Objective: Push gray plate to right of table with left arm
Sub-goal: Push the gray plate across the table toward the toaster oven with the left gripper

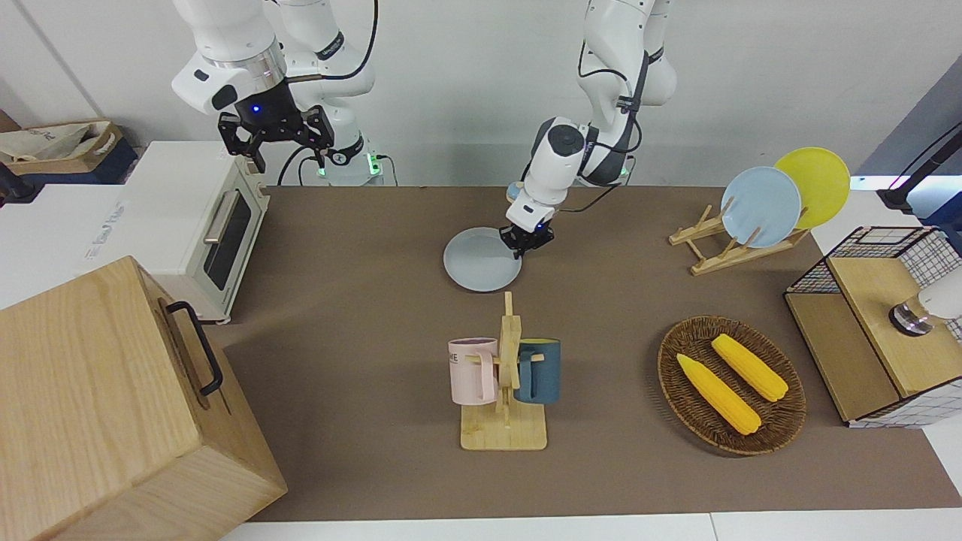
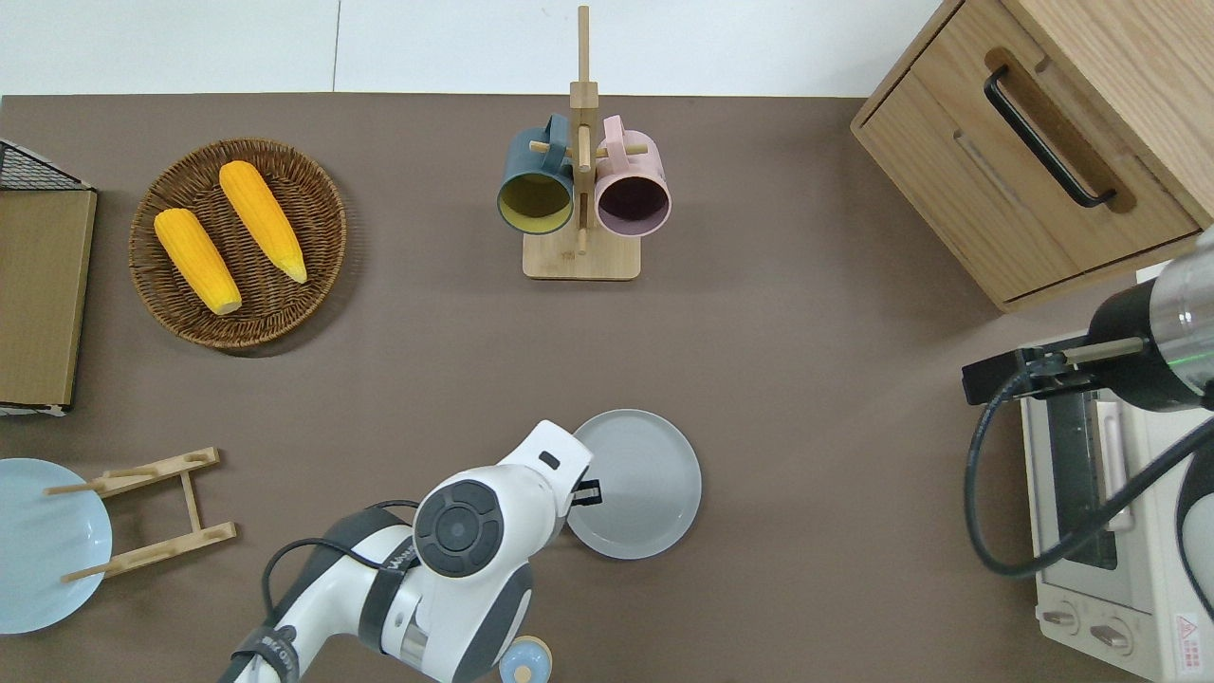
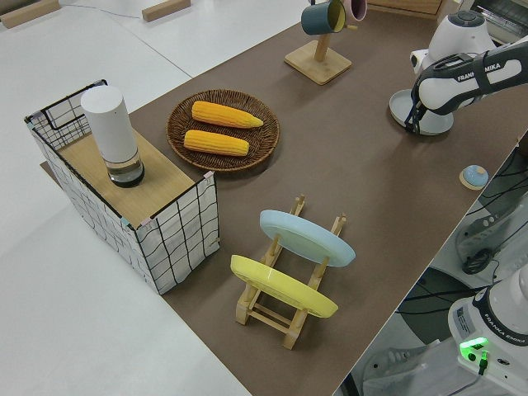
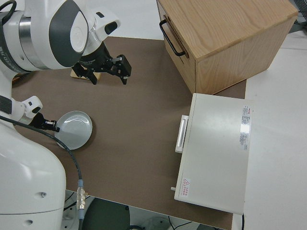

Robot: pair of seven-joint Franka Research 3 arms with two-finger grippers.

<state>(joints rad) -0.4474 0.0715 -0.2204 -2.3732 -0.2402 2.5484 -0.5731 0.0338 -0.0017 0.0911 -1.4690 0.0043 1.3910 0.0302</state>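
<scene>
The gray plate (image 1: 482, 259) (image 2: 640, 484) lies flat on the brown table mat (image 1: 361, 300), about mid-length and nearer to the robots than the mug rack. My left gripper (image 1: 526, 242) (image 2: 585, 493) is down low at the plate's rim, on the side toward the left arm's end of the table. The left side view shows the left gripper (image 3: 411, 124) at the plate (image 3: 425, 111) edge as well. The wrist hides whether it touches the rim. My right arm is parked, its gripper (image 1: 276, 143) (image 4: 108, 72) open and holding nothing.
A mug rack (image 1: 505, 391) with two mugs stands farther from the robots than the plate. Toward the left arm's end are a corn basket (image 1: 665, 361), a plate rack (image 1: 721, 252) and a wire crate (image 1: 879, 330). A toaster oven (image 1: 203, 225) and wooden cabinet (image 1: 113, 406) fill the right arm's end.
</scene>
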